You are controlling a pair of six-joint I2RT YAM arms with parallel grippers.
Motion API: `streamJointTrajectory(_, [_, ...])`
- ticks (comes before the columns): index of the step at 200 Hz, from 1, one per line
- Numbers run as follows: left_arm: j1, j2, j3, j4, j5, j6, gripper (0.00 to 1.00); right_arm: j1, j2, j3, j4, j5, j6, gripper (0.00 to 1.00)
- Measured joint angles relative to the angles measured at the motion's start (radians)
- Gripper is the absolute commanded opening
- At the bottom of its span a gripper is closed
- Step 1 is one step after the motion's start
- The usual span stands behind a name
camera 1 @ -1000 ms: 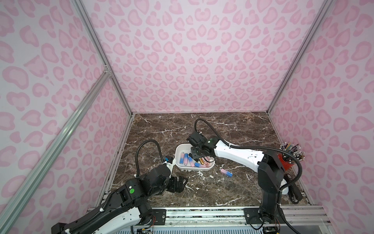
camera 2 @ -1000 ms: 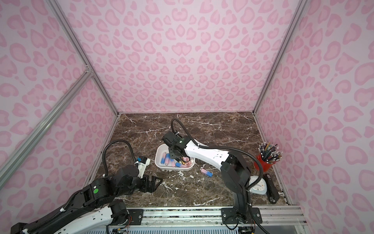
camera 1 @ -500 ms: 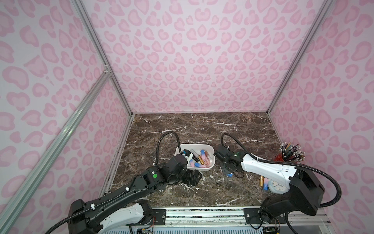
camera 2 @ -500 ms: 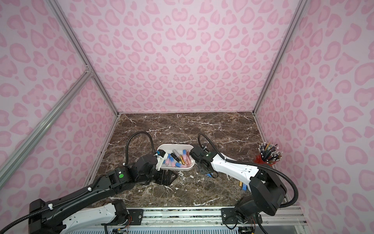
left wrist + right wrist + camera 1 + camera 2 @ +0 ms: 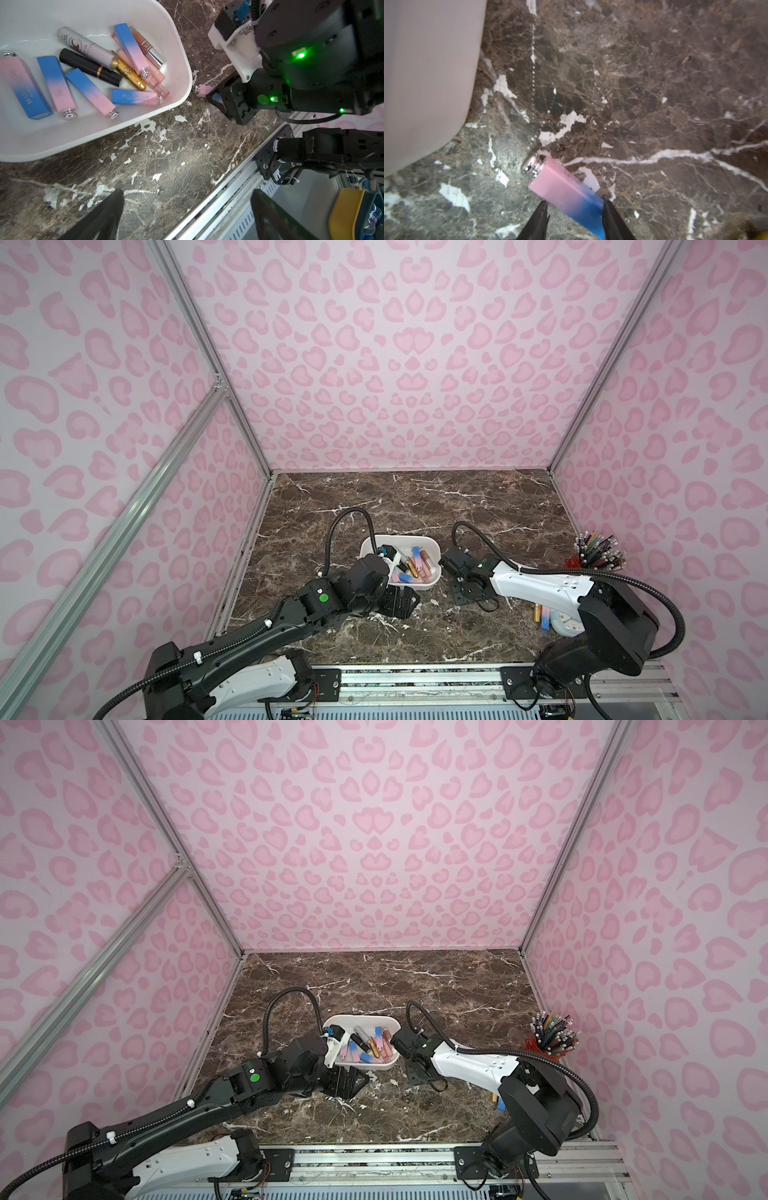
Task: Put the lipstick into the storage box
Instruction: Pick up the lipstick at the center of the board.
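Straddling the blue end of a square, pink-to-blue gradient lipstick [image 5: 566, 193], the right gripper [image 5: 575, 204] holds its black jaws part open around the tube. The lipstick with its silvery knob end lies flat on the brown, white-veined marble surface [image 5: 415, 497], just outside the rounded right end of the storage box [image 5: 399, 537].

That box, shallow glossy white plastic, sits about midway between the surface's left and right edges, nearer the front edge. Lying loose inside it are more gradient tubes [image 5: 56, 83], a round black tube [image 5: 89, 67] with a gold band, a gold glitter tube [image 5: 131, 78] and a silver cylinder [image 5: 87, 48].

The left gripper [image 5: 187, 192] is spread wide and holds nothing, well above the surface just in front of the box's front wall. A red cup of pencils [image 5: 592, 553] stands by the right edge.
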Motion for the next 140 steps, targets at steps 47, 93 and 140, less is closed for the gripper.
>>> streamJointTrajectory(47, [0.0,0.001,0.003,-0.001,-0.004,-0.001,0.98,-0.003,0.034,-0.001,0.027,-0.022,-0.006,0.24])
streamJointTrajectory(93, [0.0,0.005,0.02,-0.003,-0.016,0.0,0.98,-0.007,-0.023,-0.001,0.013,-0.014,0.0,0.2])
streamJointTrajectory(140, [0.0,-0.004,0.023,-0.008,-0.023,0.001,0.97,-0.009,-0.094,0.069,-0.055,0.014,0.011,0.2])
